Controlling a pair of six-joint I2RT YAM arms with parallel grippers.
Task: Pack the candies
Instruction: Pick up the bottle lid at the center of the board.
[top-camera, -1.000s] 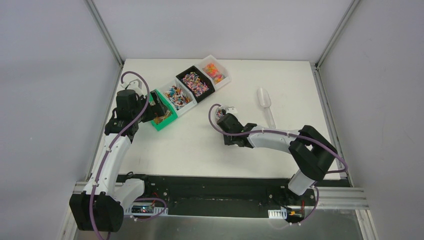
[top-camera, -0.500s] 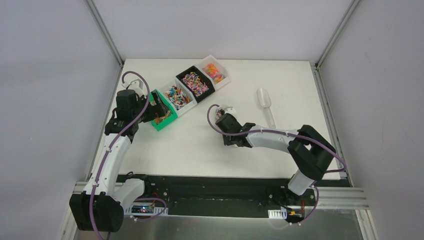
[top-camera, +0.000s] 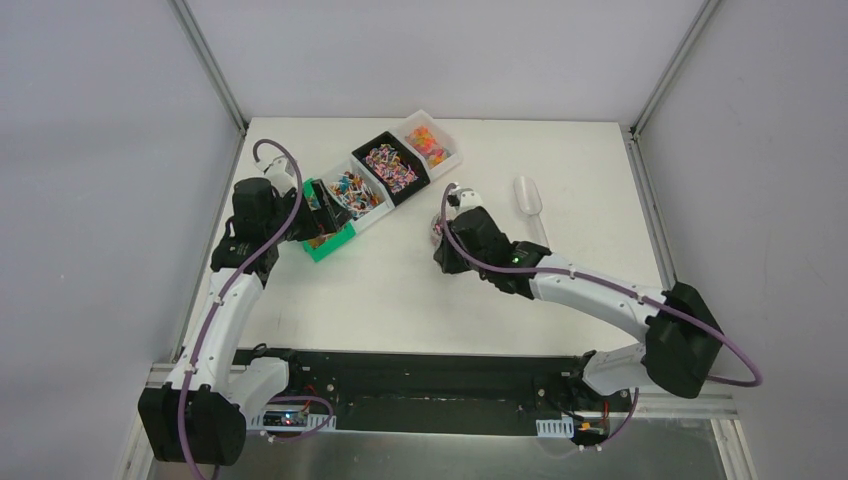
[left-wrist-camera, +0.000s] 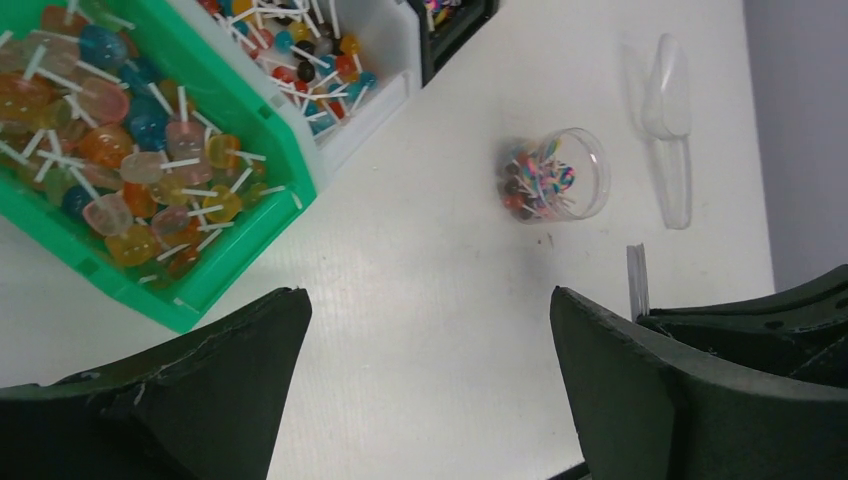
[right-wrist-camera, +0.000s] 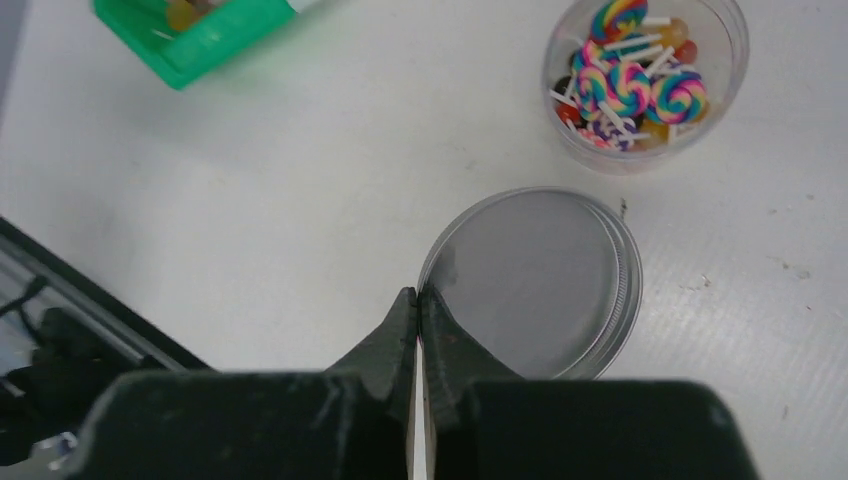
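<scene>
The candies are tiny lollipops. Some fill a clear round jar (right-wrist-camera: 640, 85), which also shows in the left wrist view (left-wrist-camera: 552, 178). Others lie in a green bin (left-wrist-camera: 262, 150) and the bins beside it. My right gripper (right-wrist-camera: 418, 295) is shut on the left rim of the clear round lid (right-wrist-camera: 535, 285), just on the near side of the jar. In the top view it (top-camera: 447, 222) hovers over the jar, mostly hiding it. My left gripper (left-wrist-camera: 430, 295) is open and empty over the green bin and the edge of the white bin beside it; it also shows in the top view (top-camera: 318, 215).
A row of bins runs diagonally: green (top-camera: 330, 243), white (top-camera: 352, 192), black (top-camera: 390, 165), white (top-camera: 430, 142), all holding candies. A clear plastic scoop (top-camera: 530, 205) lies to the right of the jar. Enclosure walls stand on three sides.
My right arm has lifted its gripper up over the jar. The left gripper has shifted slightly by the green bin.
</scene>
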